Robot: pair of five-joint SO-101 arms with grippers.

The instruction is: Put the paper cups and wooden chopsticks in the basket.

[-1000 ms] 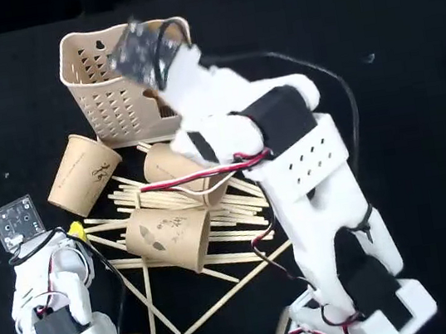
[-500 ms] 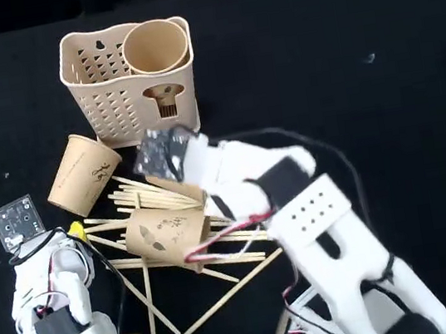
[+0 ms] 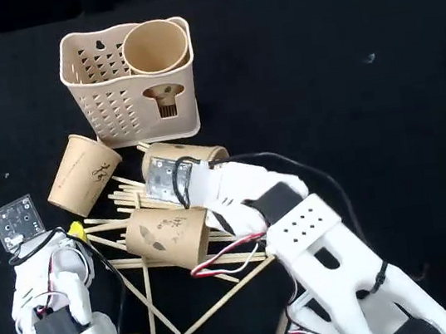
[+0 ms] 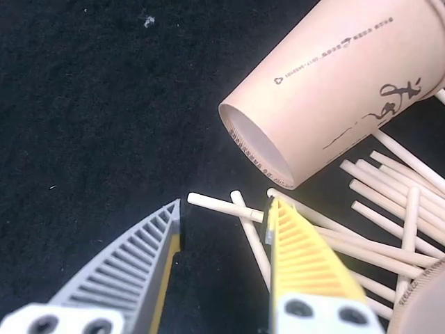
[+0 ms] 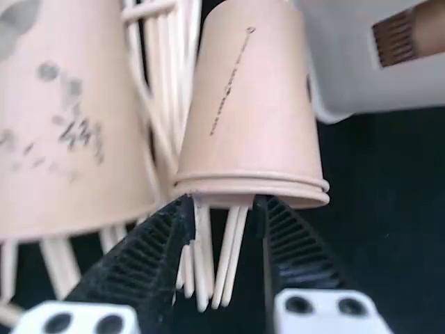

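Since the paper cup (image 5: 254, 118) lies on its side over the chopsticks (image 5: 208, 271) just beside the basket (image 5: 361, 83), rim toward the right end effector (image 5: 222, 209) and long axis running straight away, the released jaws flank that rim.

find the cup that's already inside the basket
High view: the cup stands upright in the right end of the basket, beyond the chopsticks.

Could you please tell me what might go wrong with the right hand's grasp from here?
The right hand is open at the rim of a lying cup with chopsticks between its jaws; closing may catch sticks rather than the cup. The cup rests on loose sticks near the basket, so a nudge could roll it.
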